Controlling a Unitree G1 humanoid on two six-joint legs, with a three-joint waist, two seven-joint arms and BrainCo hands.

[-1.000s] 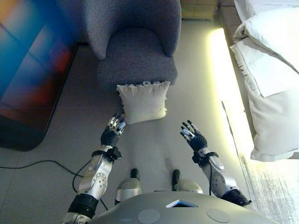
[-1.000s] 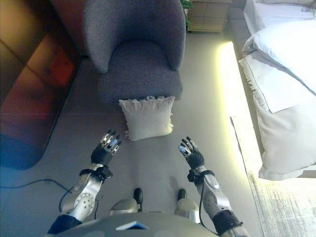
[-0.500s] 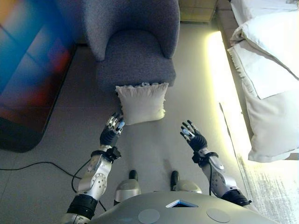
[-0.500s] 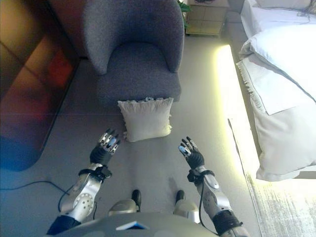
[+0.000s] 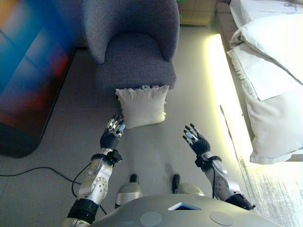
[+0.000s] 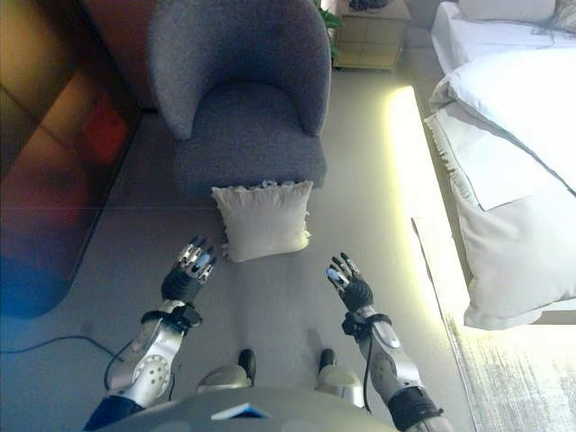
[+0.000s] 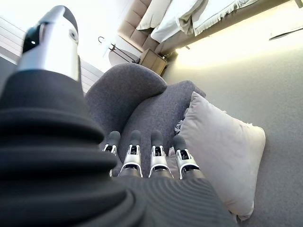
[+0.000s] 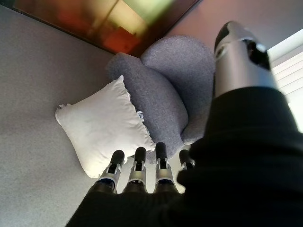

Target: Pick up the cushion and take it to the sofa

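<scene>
You are looking down at a white cushion (image 5: 142,106) that is standing on its lower edge on the grey floor (image 5: 156,146), leaning back against the front of the grey sofa chair (image 5: 135,56). Its frilled upper edge is touching the front of the chair's seat. The seat itself is holding nothing, so the cushion is lying outside it, on the floor in front.

Your left hand (image 5: 113,130) is hovering just beside the cushion's lower left corner, with its fingers straight and relaxed and nothing in its grasp. In the left wrist view those fingers (image 7: 156,161) are pointing toward the cushion and the chair, and they are not touching either. Your right hand (image 5: 195,140) is hanging over bare floor, to the right of the cushion and clearly apart from it. Its fingers are spread and released too, holding nothing. In the right wrist view its fingers (image 8: 137,172) are showing in a row, with the cushion and the chair past them.

To your right, a bed (image 5: 270,71) with white bedding is running along the side of the room, and a strip of light is glowing along its base. A pale wooden bedside cabinet (image 6: 369,36) is standing beyond the chair. A dark glossy panel (image 5: 28,71) is filling the left side.
</scene>
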